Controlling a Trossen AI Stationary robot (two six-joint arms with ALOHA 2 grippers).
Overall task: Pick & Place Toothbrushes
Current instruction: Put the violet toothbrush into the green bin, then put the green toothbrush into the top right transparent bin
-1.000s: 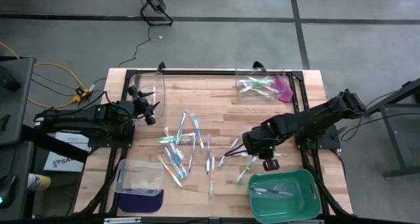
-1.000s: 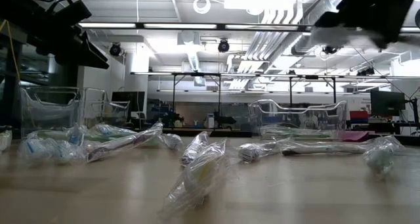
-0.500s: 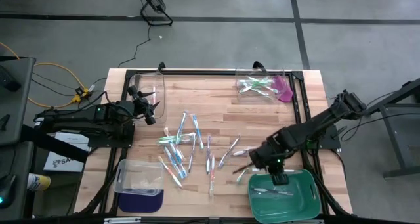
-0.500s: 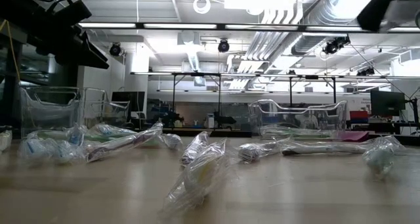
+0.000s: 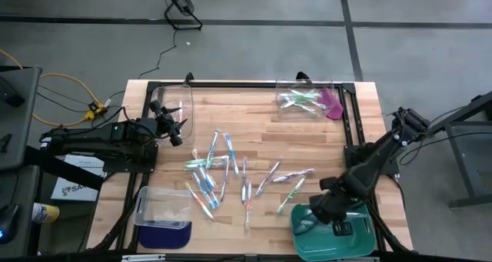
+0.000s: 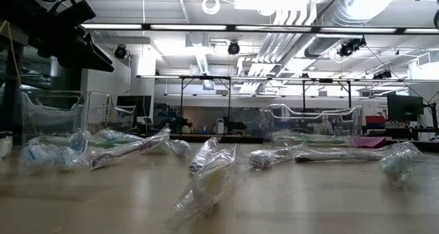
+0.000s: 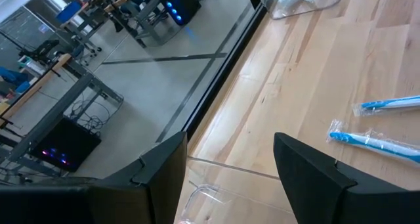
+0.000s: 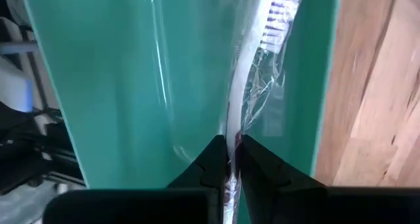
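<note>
Several wrapped toothbrushes (image 5: 223,170) lie flat and scattered on the middle of the wooden table, and they also show in the low view (image 6: 206,176). My right gripper (image 5: 338,225) is over the green tray (image 5: 363,216) at the near right, shut on one pale wrapped toothbrush (image 8: 252,60). More wrapped toothbrushes (image 5: 307,223) lie in the tray. My left gripper (image 5: 178,133) waits open at the far left beside a clear bin (image 5: 175,101), with nothing between its fingers (image 7: 308,171). My right gripper pinches the pale toothbrush's handle (image 8: 231,129), through its clear wrapper, between its two fingers. The fingers come steeply from above. The brush runs on past the fingertips, bristle head (image 8: 282,4) foremost, over the green tray's inside (image 8: 118,86). Whether the head touches the tray I cannot tell.
A clear bin (image 5: 304,101) holding green toothbrushes stands at the far right beside a pink piece. Another clear bin (image 5: 163,207) sits on a dark blue base at the near left. Black frame rails run along the table's left and right edges.
My right gripper has swung from the middle of the table toward the near right corner, rolling its wrist, and now hangs over the green tray with the toothbrush still in its shut fingers. The right arm has left the low view.
</note>
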